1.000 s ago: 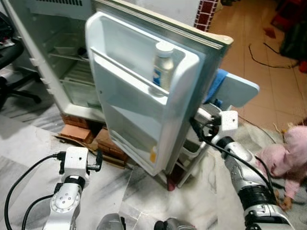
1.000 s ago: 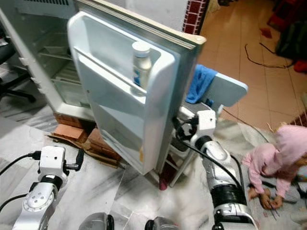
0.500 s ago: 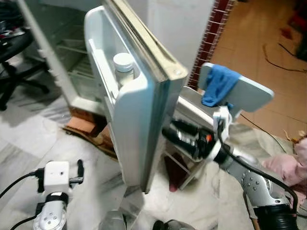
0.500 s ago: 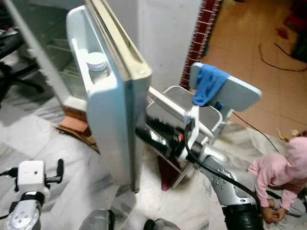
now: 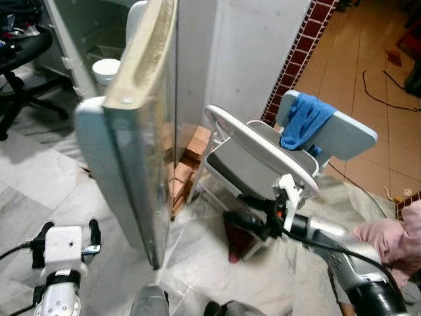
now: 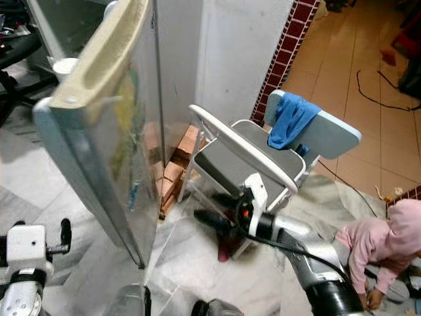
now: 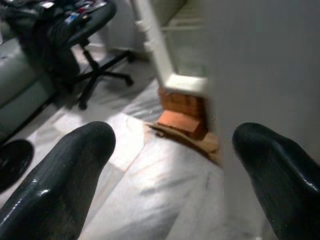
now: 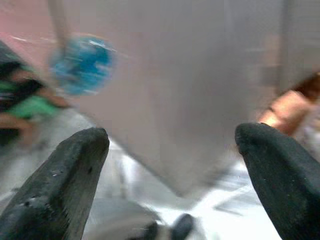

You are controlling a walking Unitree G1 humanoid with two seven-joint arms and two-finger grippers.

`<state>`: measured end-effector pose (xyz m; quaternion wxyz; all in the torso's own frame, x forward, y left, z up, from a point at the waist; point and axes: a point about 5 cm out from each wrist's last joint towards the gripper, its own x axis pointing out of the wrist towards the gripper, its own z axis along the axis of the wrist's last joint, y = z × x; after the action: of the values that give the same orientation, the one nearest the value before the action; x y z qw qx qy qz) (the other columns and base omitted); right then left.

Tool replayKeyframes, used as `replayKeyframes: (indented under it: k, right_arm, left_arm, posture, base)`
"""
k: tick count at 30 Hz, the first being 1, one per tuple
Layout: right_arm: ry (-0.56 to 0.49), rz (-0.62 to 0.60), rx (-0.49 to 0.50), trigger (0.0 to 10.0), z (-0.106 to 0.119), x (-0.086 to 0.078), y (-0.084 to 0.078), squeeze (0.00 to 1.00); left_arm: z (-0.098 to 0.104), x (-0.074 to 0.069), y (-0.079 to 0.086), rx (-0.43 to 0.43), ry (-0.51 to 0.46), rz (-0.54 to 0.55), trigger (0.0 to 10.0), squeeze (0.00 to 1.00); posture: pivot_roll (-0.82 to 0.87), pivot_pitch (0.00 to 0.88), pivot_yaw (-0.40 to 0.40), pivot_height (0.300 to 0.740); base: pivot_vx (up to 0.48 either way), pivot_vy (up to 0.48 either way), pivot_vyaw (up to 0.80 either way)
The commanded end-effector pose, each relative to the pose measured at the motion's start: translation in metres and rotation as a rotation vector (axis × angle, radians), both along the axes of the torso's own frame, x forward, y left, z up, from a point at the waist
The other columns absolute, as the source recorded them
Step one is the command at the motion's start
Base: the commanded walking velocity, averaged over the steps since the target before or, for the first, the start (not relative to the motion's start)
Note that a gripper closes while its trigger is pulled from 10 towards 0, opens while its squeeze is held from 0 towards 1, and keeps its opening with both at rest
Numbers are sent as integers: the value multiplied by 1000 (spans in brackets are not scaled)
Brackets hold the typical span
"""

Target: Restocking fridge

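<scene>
We see the fridge door [image 5: 131, 131] standing almost edge-on to us, its long axis upright, its free edge nearest and its metal outer face turned right. That outer face lies to the left of our right claw [image 5: 238, 220], which points leftward at it from low down, near the foot of the white folding chair [image 5: 260, 155]. The right claw's fingers [image 8: 75, 170] are spread apart and hold nothing, with the grey door face ahead of them and not touching. We judge the coming move to be a push on that face to swing the door toward the cabinet, so the gap between claw and door is what counts, and the right arm is the better placed for it.

Our left claw [image 5: 66, 232] sits low on the near left, on the door's inner side, also spread apart and empty, looking past the door toward the bricks [image 7: 181, 116] under the fridge.

A white-capped bottle [image 5: 105, 69] rests in the door's inner shelf, beyond the door's top edge.

A blue cloth [image 5: 306, 124] hangs over the chair back. We can read no brand or writing; a blurred coloured patch on the door face is illegible.
</scene>
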<state>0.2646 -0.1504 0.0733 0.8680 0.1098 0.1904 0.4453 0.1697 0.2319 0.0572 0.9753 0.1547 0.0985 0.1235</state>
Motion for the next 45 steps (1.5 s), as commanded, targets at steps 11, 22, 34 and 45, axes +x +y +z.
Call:
replayKeyframes:
  k: [11, 22, 34, 45]
  right_arm:
    - [-54, -200, -161, 10000, -19, 19, -11, 0]
    - [-78, -234, -189, 10000, -27, 23, -11, 0]
    - [-126, -300, -213, 10000, -26, 32, -11, 0]
    - [-213, -523, 2, 10000, 32, 71, 31, 0]
  left_arm:
    - [11, 9, -35, 45, -21, -288, 10000, 0]
    - [20, 7, 41, 132, -43, 165, 10000, 0]
    - [27, 5, 44, 171, -75, 168, 10000, 0]
    - [4, 17, -55, -147, 51, -409, 10000, 0]
  posture:
    - [217, 120, -103, 740]
    - [224, 115, -106, 740]
    - [226, 120, -112, 740]
    - [212, 108, -102, 740]
  base:
    - [0, 0, 0]
    - [0, 0, 0]
    - [0, 0, 0]
    - [0, 0, 0]
